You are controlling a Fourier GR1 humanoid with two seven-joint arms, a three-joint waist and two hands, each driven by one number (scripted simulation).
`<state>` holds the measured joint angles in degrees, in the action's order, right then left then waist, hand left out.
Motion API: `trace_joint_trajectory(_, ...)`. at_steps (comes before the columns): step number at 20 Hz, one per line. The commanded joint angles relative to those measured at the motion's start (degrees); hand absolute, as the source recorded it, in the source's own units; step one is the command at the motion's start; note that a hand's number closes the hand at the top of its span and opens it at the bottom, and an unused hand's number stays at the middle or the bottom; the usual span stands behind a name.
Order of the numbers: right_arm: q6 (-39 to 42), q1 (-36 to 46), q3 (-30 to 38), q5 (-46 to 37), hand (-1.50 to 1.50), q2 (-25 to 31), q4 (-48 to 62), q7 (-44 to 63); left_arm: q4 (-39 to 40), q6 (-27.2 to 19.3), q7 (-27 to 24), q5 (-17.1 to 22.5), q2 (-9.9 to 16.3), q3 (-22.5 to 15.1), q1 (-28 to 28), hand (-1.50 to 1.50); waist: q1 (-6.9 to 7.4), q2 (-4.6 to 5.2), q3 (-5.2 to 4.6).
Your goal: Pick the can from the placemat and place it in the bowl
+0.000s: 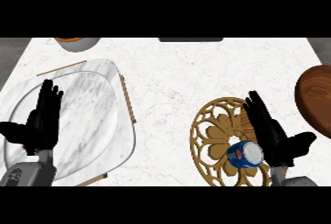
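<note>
A blue can (245,154) with a silver top stands upright on the round gold openwork placemat (213,135) at the lower right. My right hand (275,135) sits just right of the can, fingers straight and pointing up the view, its edge touching or nearly touching the can. A large marble tray (90,109) with a rounded square rim fills the left of the counter. My left hand (39,122) is open over the tray's left part, fingers straight and pointing away.
A brown wooden bowl (317,98) is cut off by the right edge. At the top left a small grey bowl with an orange inside (76,42) is cut by the band, and a dark flat object (191,39) lies at the top centre. A wooden board edge (129,103) shows under the marble tray.
</note>
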<state>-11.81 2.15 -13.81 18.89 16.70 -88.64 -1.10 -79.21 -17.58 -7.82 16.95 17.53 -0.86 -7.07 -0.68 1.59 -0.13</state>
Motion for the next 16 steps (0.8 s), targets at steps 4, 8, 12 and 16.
trace_joint_trajectory(4, 8.84, 7.81, 5.04, -2.41, 1.50, 13.37, -12.63, -2.73, -0.58, 0.86, 3.72, -4.47, 5.70, -1.48, -1.63, 0.00, -0.03, -2.41, 0.12)
trace_joint_trajectory(8, 7.41, 3.20, 3.63, -24.14, -1.50, 32.21, -5.54, 2.63, -0.09, 1.30, 4.24, -5.49, 6.65, -2.33, -0.46, 0.00, -2.92, -2.46, -1.23)
trace_joint_trajectory(12, -4.21, -13.88, 7.71, -23.60, -1.50, 26.72, -19.63, 2.95, -2.47, 2.54, 7.70, -4.55, 9.33, -1.04, 0.70, 0.00, -4.69, -3.02, 0.05)
trace_joint_trajectory(16, -6.81, -28.07, 5.35, -30.93, -1.50, 27.55, -33.69, 1.62, -4.92, 2.17, 8.96, -5.03, 8.55, -1.78, 2.34, 0.00, -2.87, -2.43, 0.04)
